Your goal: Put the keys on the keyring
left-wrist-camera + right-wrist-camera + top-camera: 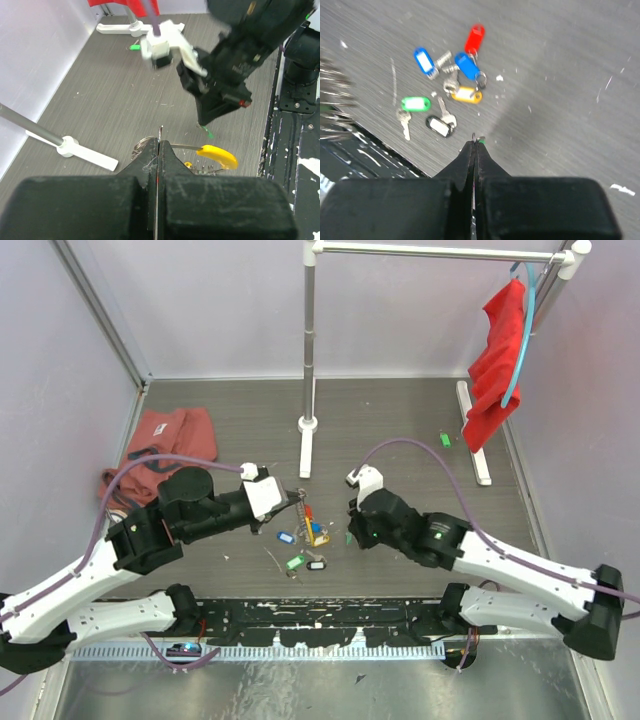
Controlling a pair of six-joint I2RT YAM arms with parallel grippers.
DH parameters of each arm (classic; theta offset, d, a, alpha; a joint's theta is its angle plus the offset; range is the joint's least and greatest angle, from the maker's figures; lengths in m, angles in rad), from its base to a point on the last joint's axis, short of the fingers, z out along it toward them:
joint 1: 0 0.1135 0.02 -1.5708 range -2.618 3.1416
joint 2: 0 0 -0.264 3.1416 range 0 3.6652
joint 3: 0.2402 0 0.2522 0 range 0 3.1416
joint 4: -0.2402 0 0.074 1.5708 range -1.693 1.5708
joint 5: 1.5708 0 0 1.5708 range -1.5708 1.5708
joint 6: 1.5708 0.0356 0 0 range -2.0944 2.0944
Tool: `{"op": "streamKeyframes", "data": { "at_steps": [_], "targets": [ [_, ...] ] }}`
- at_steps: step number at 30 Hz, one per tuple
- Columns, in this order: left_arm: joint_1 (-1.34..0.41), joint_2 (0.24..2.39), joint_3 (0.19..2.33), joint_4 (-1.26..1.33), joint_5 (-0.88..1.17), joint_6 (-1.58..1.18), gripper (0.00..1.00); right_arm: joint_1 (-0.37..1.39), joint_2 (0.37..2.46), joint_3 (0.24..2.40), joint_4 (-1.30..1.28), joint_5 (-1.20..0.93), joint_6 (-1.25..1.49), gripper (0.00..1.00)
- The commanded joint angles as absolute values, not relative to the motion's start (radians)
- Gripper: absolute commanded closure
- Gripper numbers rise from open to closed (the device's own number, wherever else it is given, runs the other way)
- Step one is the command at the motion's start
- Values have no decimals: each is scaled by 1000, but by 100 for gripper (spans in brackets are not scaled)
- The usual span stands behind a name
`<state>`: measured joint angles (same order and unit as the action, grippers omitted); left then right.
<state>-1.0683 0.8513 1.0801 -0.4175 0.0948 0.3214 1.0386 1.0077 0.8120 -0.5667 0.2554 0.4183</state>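
Observation:
My left gripper (pixel 290 502) is shut on the thin wire of the keyring (pixel 219 155), whose yellow curved section and silvery coil show just past the closed fingertips (pixel 167 150). Several keys (pixel 312 532) lie loose on the table below it: red (pixel 476 37), two blue (pixel 423 60), gold (pixel 466 95), green (pixel 415 103) and black (pixel 440 126). Right of that pile my right gripper (pixel 350 537) is shut, lifted off the table. A small metal ring and a green bit of a key (pixel 480 140) poke out of its tips, and that green piece (pixel 208 133) hangs beneath it in the left wrist view.
A white stand (pixel 308 425) rises behind the keys, its foot (pixel 75 150) close to the left gripper. A crumpled red cloth (pixel 160 445) lies at the left, another red cloth (pixel 497 360) hangs at the back right. A small green item (pixel 445 439) lies far right. A black strip (pixel 320 615) runs along the near edge.

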Motion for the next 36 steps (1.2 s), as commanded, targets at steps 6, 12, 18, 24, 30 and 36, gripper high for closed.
{"op": "streamKeyframes", "data": {
  "at_steps": [6,12,18,24,30,36],
  "targets": [
    [-1063,818,1073,-372,97,314,100,1036,870,911,-492,309,211,99],
    [-1063,824,1078,-364,109,304,100,1036,898,1062,-645,253,207,99],
    [-1064,851,1117,-362,160,293,100,1035,867,1089,-587,14,58,99],
    [-1067,901,1196,-374,197,310,100,1036,853,1139,-532,-127,-15,99],
    [-1102,951,1251,-406,177,381,100,1035,793,1113,-468,-155,-9,99],
    [-1126,963,1243,-360,112,389,100,1036,723,1052,-399,-75,29,99]
  ]
}}
